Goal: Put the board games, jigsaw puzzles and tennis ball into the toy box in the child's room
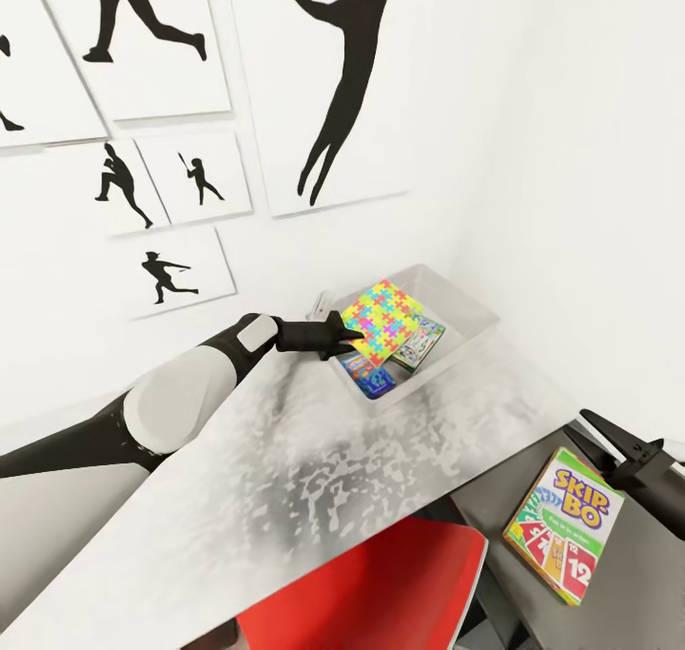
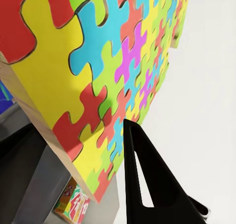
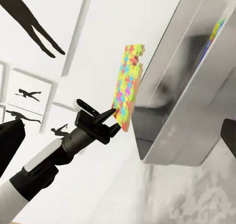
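My left gripper (image 1: 350,341) is shut on a jigsaw puzzle (image 1: 384,321), a square box with a bright interlocking pattern. It holds the box tilted over the near left end of the toy box (image 1: 473,313), a pale grey tray on the table (image 1: 323,460). In the left wrist view the jigsaw puzzle (image 2: 93,71) looms close beside one black finger (image 2: 145,177). Inside the tray lie a blue board game (image 1: 373,377) and a green-pink one (image 1: 420,344). The right wrist view shows the left gripper (image 3: 115,118) pinching the jigsaw puzzle (image 3: 129,86) at the toy box (image 3: 191,111) rim. My right gripper (image 1: 609,441) hangs open above the Skip-Bo game (image 1: 563,526).
The Skip-Bo game lies on the lower dark grey side unit (image 1: 647,593) at the right. A red chair (image 1: 381,593) stands under the table's front edge. White walls with black baseball-player posters (image 1: 333,88) close in right behind the tray.
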Controlling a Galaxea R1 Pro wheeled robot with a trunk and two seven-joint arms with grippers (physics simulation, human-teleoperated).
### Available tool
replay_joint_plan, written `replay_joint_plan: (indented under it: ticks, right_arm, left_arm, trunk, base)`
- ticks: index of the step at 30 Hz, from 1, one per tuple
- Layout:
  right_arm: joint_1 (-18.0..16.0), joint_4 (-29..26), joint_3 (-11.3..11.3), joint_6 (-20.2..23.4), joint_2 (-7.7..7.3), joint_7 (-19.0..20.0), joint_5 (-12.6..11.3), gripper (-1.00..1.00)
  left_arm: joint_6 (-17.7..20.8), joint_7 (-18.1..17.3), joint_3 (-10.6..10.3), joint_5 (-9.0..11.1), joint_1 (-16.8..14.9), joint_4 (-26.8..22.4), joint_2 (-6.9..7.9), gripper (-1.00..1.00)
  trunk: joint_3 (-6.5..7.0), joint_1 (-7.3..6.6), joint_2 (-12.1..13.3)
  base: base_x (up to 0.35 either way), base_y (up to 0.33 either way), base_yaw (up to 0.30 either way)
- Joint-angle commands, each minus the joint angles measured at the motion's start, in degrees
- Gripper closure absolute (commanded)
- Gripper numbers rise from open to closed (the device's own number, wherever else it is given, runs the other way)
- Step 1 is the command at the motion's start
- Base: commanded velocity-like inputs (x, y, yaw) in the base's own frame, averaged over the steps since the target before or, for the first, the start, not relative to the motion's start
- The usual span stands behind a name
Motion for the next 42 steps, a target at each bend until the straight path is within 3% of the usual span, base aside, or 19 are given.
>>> replay_joint_plan:
  ticks: [1, 21, 42]
  right_arm:
    - [-0.1, 0.0, -0.1, 0.2, -0.02, 0.3, 0.2, -1.0]
    - [0.0, 0.0, -0.1, 0.2, 0.11, 0.3, 0.2, -1.0]
    - [-0.1, 0.0, -0.1, 0.2, 0.03, 0.3, 0.2, -1.0]
  left_arm:
    - [0.4, 0.0, -0.3, 0.5, 0.0, -0.1, -0.01, 1.0]
    - [0.3, 0.0, -0.4, 0.5, 0.0, -0.1, -0.01, 1.0]
    - [0.1, 0.0, -0.4, 0.5, 0.0, -0.1, -0.01, 1.0]
  trunk:
    - [-0.1, 0.03, -0.1]
    - [-0.16, 0.03, -0.1]
    - [-2.04, 0.03, -0.1]
  base:
    - [0.0, 0.0, -0.006]
    - [0.0, 0.0, 0.0]
    - [0.0, 0.0, 0.0]
